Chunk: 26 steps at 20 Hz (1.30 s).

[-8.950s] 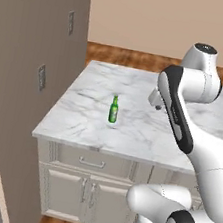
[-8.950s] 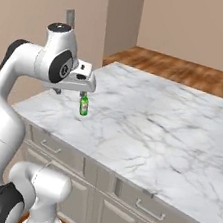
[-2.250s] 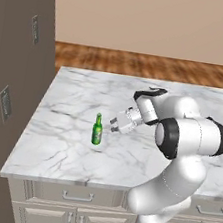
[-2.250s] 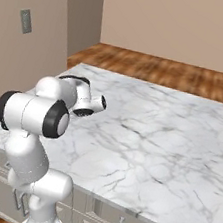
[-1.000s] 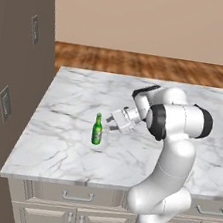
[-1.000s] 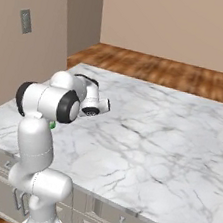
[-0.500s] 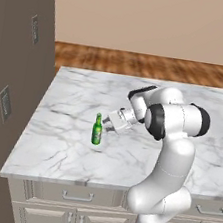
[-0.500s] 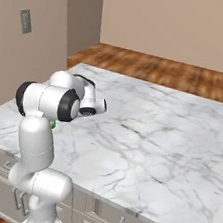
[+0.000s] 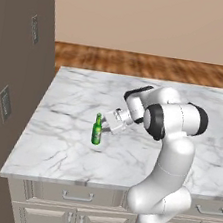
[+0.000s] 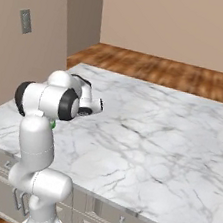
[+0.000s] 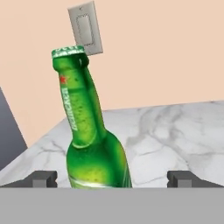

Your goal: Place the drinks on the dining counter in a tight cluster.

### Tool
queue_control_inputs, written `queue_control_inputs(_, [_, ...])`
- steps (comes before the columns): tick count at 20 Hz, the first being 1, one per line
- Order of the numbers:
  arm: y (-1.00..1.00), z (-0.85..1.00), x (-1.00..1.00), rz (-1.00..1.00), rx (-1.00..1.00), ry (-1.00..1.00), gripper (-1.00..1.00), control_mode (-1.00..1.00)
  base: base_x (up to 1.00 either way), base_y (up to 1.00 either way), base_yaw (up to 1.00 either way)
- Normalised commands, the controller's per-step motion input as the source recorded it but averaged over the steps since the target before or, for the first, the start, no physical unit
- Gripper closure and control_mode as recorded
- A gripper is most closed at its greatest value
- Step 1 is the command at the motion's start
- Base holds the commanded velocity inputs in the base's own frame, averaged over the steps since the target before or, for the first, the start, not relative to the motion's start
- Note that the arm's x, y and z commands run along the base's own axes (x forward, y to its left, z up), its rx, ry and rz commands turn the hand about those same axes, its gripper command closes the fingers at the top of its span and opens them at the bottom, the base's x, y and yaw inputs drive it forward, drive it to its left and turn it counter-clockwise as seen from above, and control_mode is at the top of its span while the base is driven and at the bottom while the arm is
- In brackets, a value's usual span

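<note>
surface: white marble counter (image 9: 67, 152) with grey veins, drawers under its near edge; wood floor beyond, dark wall to the left, wall plates (image 11: 85, 28) on the left wall
bottle: slim green bottle (image 9: 97, 130) stands upright on the counter, left of centre, nearer the front edge than the far one; nothing else near it
arm: reaches in from the right, wrist low, gripper (image 9: 108, 122) just right of the bottle at about its shoulder height
gripper: jaws spread wide, nothing held; in the hand view the two fingertips (image 11: 43, 178) sit either side of the bottle's (image 11: 89, 140) lower body with clear gaps, no contact
handling: glass, so stiff, smooth and slippery, breaks if dropped or knocked; tall with a small base, so it tips easily under a sideways push
weight: likely moderate, can't tell whether it's full through the green glass
grip point: the wide lower body, where the label band is; neck tapers and would slide through the pads
approach: jaws need to be centred on the body before closing, so neither pad arrives first and shoves it over
risk: squeezing too low near the curved base, or too high on the taper
</note>
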Motion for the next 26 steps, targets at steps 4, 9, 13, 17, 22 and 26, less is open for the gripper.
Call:
queue_control_inputs(4, [0.15,-0.04,0.00,0.00,0.00,0.00,-1.00,-1.00,0.00,0.00,0.00])
queue_control_inputs(9, [0.15,-0.01,0.00,0.00,0.00,0.01,-1.00,-1.00,0.00,0.00,0.00])
queue_control_inputs(13, [0.08,-0.01,0.00,0.00,0.00,0.00,-1.00,-1.00,0.00,0.00,0.00])
queue_control_inputs(17, [0.00,0.00,0.00,0.00,0.00,0.00,-1.00,-1.00,0.00,0.00,0.00])
queue_control_inputs(22, [0.00,0.00,0.00,0.00,0.00,0.00,1.00,-1.00,0.00,0.00,0.00])
queue_control_inputs(26, [0.00,0.00,0.00,0.00,0.00,0.00,1.00,-1.00,0.00,0.00,0.00])
